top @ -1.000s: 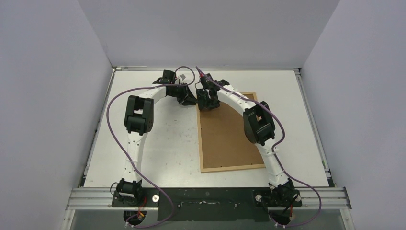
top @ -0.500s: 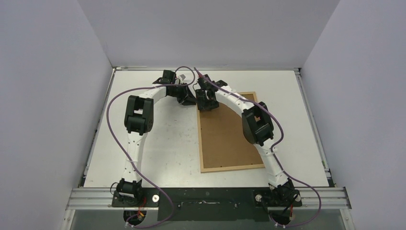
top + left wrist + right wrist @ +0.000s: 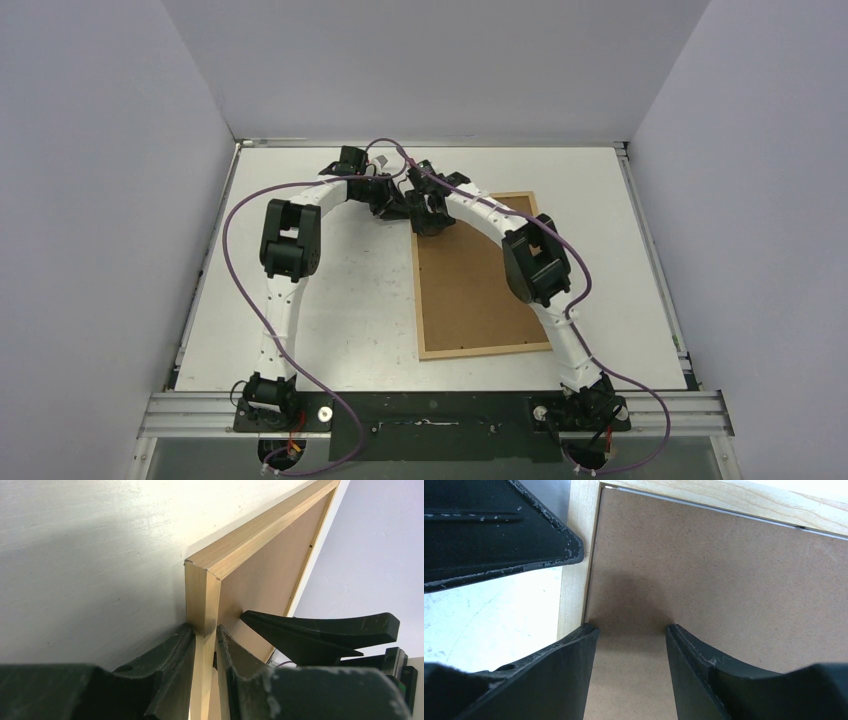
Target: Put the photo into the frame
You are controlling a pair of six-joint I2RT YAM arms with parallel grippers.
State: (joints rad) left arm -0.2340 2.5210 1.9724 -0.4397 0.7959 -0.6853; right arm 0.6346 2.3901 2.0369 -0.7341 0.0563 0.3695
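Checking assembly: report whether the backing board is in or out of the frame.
In: the board fills the frame, its edges lying inside the wood rails at the corner.

The frame (image 3: 485, 350) flat on the desk (image 3: 350, 300) right of centre, backing board (image 3: 470, 290) in it, left claw (image 3: 205, 632) astride its far-left corner, right claw (image 3: 631, 630) over the board just beside

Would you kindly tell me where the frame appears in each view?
Top external: the frame lies flat, right of centre.
Left wrist: its corner at centre, rail pinched by the left gripper.
Right wrist: its rails run down the left and across the top.
Shared landmark: brown backing board inside it.
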